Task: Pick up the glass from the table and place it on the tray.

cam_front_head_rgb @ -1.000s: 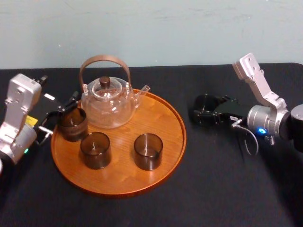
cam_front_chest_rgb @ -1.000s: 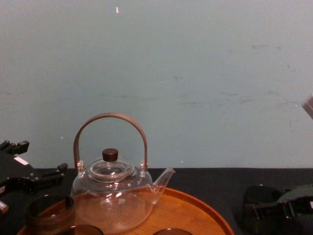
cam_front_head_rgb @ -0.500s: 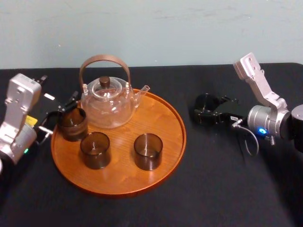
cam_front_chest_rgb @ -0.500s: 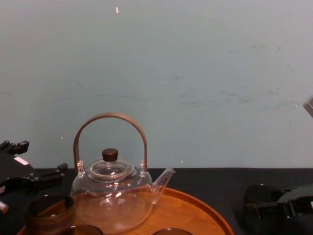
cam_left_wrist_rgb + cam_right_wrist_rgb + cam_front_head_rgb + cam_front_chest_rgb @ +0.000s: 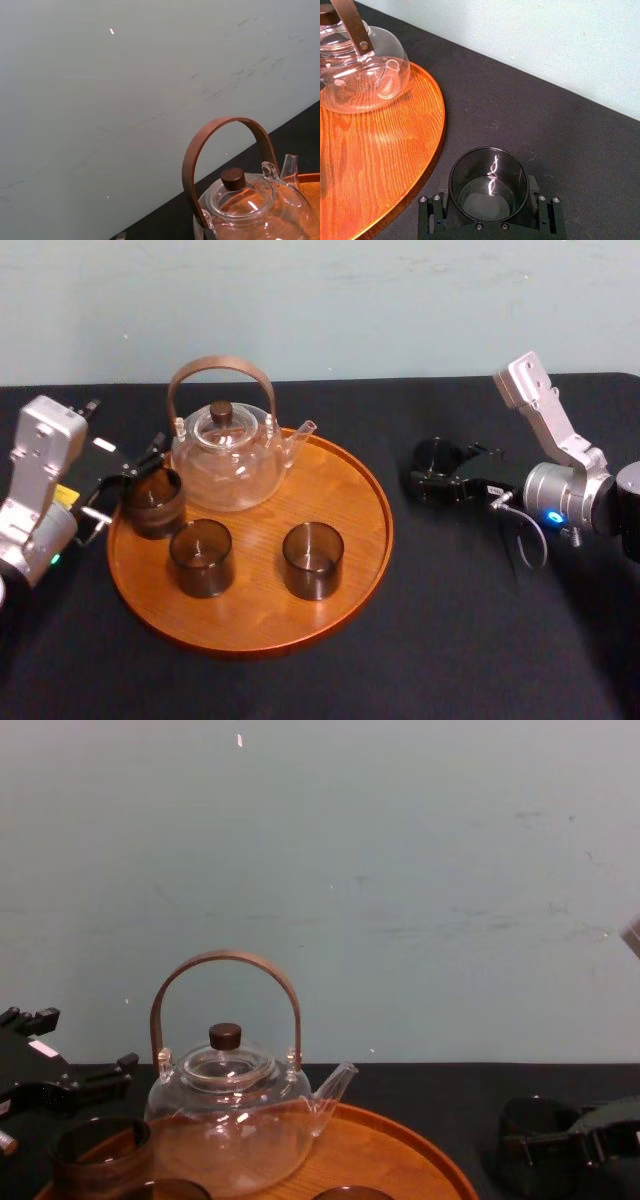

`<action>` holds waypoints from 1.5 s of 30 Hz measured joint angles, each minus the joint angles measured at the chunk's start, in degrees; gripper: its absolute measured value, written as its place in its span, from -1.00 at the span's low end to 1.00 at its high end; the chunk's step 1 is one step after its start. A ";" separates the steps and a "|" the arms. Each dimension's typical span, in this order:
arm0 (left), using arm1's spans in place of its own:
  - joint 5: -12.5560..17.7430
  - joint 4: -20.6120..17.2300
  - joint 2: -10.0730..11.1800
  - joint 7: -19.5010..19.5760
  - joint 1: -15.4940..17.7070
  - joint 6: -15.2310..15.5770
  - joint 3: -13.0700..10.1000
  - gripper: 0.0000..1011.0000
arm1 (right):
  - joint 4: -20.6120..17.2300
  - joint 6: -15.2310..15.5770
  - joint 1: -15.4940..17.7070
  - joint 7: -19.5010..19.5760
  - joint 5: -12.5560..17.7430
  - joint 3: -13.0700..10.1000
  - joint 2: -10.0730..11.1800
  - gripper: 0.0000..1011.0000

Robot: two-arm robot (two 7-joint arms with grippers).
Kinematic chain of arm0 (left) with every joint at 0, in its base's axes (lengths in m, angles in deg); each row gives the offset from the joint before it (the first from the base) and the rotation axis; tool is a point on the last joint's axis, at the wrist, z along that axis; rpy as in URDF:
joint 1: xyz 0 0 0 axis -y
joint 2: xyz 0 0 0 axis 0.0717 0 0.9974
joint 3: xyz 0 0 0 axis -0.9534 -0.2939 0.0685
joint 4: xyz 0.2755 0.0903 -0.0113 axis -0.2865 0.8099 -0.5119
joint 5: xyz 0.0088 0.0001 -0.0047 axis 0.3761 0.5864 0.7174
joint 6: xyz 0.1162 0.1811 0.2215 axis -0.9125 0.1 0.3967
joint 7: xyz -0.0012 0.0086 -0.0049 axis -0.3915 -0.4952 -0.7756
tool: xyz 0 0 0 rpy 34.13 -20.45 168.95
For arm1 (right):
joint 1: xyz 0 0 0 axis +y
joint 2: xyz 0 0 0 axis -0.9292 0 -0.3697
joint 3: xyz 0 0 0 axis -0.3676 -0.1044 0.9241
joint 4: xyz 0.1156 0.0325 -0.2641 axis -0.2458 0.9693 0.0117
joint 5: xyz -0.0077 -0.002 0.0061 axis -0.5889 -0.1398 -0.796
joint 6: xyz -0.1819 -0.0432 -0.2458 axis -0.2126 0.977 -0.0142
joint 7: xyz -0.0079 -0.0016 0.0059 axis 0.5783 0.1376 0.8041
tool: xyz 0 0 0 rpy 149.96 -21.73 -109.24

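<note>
The glass stands on the black tabletop, to the right of the tray and clear of its rim. It is dark and upright. The right gripper reaches in from the right, low over the cloth. In the right wrist view its fingers sit on either side of the glass, closed in against its wall. The base looks to be down on the tabletop.

On the tray, the clear teapot with its bent wooden handle sits at the back left. Two dark cups stand in front of it, one at the middle left and one at the centre. A third cup sits at the tray's left edge. The left gripper is at that edge, its fingers spread wide above and behind the third cup, with nothing between them.
</note>
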 joint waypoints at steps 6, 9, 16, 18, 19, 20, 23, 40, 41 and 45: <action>0.00 0.00 0.00 0.00 0.00 0.00 0.00 0.98 | -0.01 0.00 0.02 -0.01 0.03 0.00 0.01 0.78; 0.00 0.00 0.00 0.00 0.00 0.00 0.00 0.98 | -0.67 -0.18 0.42 -0.62 0.28 -0.41 0.33 0.78; 0.00 0.00 0.00 0.00 0.00 0.00 0.00 0.98 | -3.49 -1.09 0.83 -2.79 1.08 -1.14 1.77 0.78; 0.00 0.00 0.00 0.00 0.00 0.00 0.00 0.98 | -4.06 -1.28 0.83 -3.14 1.23 -1.18 2.05 0.78; 0.00 0.00 0.00 0.00 0.00 0.00 0.00 0.98 | -4.37 -1.41 0.82 -3.32 1.29 -1.19 2.17 0.78; 0.00 0.00 0.00 0.00 0.00 0.00 0.00 0.98 | -4.93 -1.68 0.72 -3.71 1.37 -1.19 2.45 0.78; 0.00 0.00 0.00 0.00 0.00 0.00 0.00 0.98 | -5.66 -2.51 0.22 -4.97 1.45 -0.80 2.93 0.78; 0.00 0.00 0.00 0.00 0.00 0.00 0.00 0.98 | -4.30 -7.49 -4.30 -12.61 1.33 5.34 2.38 0.78; 0.00 0.00 0.00 0.00 0.00 0.00 0.00 0.98 | -4.12 -7.62 -4.47 -12.71 1.34 5.63 2.18 0.78; 0.00 0.00 0.00 0.00 0.00 0.00 0.00 0.98 | -3.07 -8.28 -5.32 -13.08 1.35 6.94 1.04 0.78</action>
